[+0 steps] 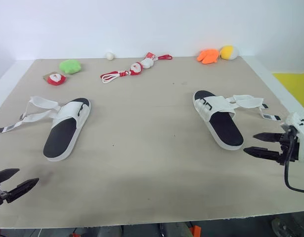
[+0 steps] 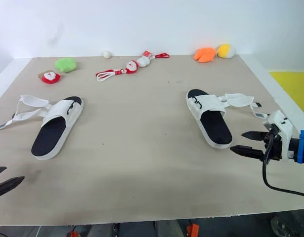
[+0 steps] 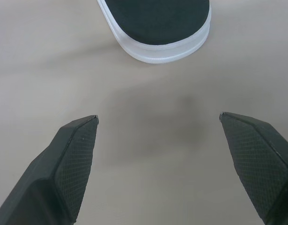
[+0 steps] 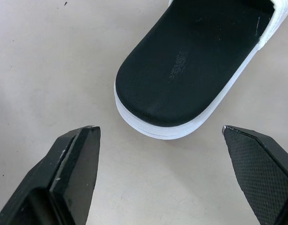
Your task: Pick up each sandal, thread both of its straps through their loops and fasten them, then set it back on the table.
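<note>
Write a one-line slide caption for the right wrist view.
Open right gripper aimed at the rounded end of a white sandal on the table.

The left sandal lies on the surface at the left; the right sandal at the right; toys sit behind them.

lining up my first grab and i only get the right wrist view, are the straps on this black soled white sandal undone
observer: yes, the white foam sandal with black footbed has both white straps lying loose, spread toward the robot's right.
operator: wheres the other one
observer: a matching white sandal lies on the robot's left side of the beige tabletop, its straps loose too.
operator: left tool busy
observer: no, the left tool is open and holds nothing.
</note>
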You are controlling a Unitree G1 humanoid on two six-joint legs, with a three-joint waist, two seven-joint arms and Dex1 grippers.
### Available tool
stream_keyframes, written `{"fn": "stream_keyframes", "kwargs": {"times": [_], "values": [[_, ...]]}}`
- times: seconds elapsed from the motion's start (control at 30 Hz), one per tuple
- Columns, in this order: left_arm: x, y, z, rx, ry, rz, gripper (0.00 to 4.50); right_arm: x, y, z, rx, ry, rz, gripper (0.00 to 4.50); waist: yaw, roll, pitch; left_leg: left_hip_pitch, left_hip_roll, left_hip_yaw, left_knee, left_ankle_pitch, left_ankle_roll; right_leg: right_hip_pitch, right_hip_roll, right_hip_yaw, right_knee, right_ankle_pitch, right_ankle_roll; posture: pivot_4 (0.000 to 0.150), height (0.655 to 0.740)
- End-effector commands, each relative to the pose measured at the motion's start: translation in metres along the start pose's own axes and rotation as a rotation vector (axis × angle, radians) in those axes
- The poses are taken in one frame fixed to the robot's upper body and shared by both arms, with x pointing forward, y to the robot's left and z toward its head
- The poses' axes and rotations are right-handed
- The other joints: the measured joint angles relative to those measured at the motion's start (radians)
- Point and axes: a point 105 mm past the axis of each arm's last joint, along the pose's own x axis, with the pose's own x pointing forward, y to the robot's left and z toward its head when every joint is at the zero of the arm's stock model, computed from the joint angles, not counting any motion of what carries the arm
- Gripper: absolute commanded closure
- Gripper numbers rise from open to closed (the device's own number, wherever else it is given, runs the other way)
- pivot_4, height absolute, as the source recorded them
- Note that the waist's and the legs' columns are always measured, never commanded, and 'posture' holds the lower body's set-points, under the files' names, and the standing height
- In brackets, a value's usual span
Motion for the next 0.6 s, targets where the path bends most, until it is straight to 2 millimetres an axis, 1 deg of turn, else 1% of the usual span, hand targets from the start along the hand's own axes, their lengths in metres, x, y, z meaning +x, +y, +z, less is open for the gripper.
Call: {"fn": "stream_keyframes", "kwargs": {"times": [0.03,0.17,0.6], "values": [[-0.0067,0.0036,0.0073,0.01,-0.023,0.023,0.19,-0.0054,-0.0016,0.0125,-0.039,-0.026,-0.008,0.0,0.0,0.0,0.0,0.0,0.0,0.0,0.0,0.0,0.0,0.0,0.0,0.0,0.0,0.0,0.0,0.15,0.74],[-0.0056,-0.0001,0.0083,-0.009,-0.026,0.004,0.19,-0.007,-0.0025,0.0113,-0.035,-0.025,-0.009,0.0,0.0,0.0,0.0,0.0,0.0,0.0,0.0,0.0,0.0,0.0,0.0,0.0,0.0,0.0,0.0,0.15,0.74],[-0.0062,0.0023,0.0054,-0.017,-0.014,0.002,0.19,-0.0069,-0.0041,0.0085,-0.033,-0.026,-0.01,0.0,0.0,0.0,0.0,0.0,0.0,0.0,0.001,0.0,0.0,0.0,0.0,0.0,0.0,0.001,0.0,0.15,0.74]]}}
